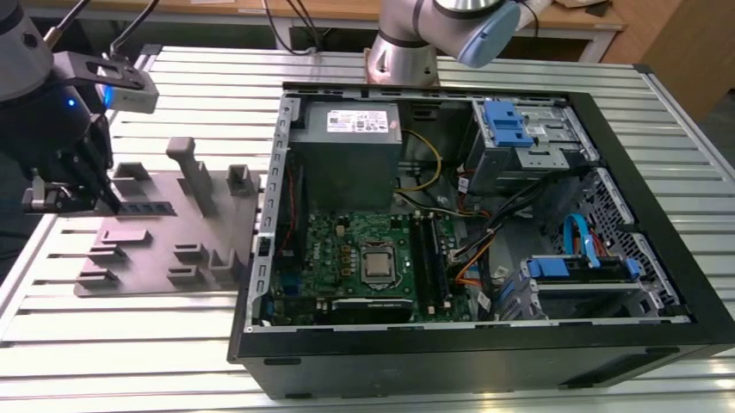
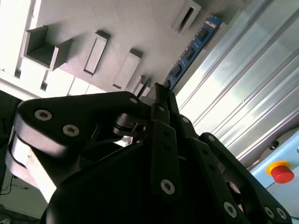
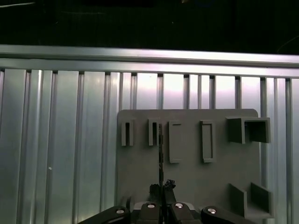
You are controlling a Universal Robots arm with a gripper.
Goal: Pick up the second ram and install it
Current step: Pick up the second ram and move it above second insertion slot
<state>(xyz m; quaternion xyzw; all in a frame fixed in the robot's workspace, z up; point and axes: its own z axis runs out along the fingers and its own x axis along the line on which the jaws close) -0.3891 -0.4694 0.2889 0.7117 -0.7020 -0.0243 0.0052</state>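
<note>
Gripper (image 2: 158, 91), black: jaws pressed together on the near end of the second ram (image 2: 191, 51). Ram: thin blue-green board with black chips, on edge in the air above grey fixture plate (image 3: 140, 168), far end beside a slot block (image 2: 186, 16). Surface: slatted metal table (image 3: 60, 140); open computer case (image 1: 603, 129) nearby. Gripped end hidden behind fingers (image 2: 163, 135).

No words or numbers I can read, white label (image 1: 360, 122) on the grey power supply (image 1: 344, 168), its print too small.

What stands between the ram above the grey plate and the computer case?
Upright grey fixture blocks on the plate stand between the second ram and the computer case, in the exterior view.
</note>
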